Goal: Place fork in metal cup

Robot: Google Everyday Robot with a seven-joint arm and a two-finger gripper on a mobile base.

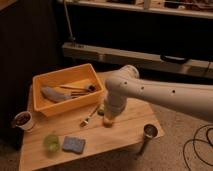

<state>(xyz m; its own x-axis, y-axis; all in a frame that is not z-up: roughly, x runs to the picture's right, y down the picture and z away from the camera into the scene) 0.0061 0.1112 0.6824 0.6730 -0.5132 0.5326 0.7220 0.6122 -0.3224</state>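
The gripper hangs at the end of the white arm, pointing down over the middle of the wooden table. Whether it is open or closed cannot be told, nor whether it has hold of anything. Its tip is well above a small orange object lying on the tabletop, not touching it.

Far to the gripper's left, a white cup with dark contents stands at the table's left edge. Nearer the front edge, left of and below the gripper, are a green cup and a blue sponge, side by side. Up and left of the gripper, the yellow bin holds a grey object and some dark utensils. The fork lies flat on the wood just left of the gripper, slanted, between the bin and the gripper. To the gripper's right the wood is bare as far as the metal cup, which stands well apart at the table's right front corner.

Behind the table runs a long pale shelf against a dark background. A speckled floor lies to the right, with a dark cable looped on it.
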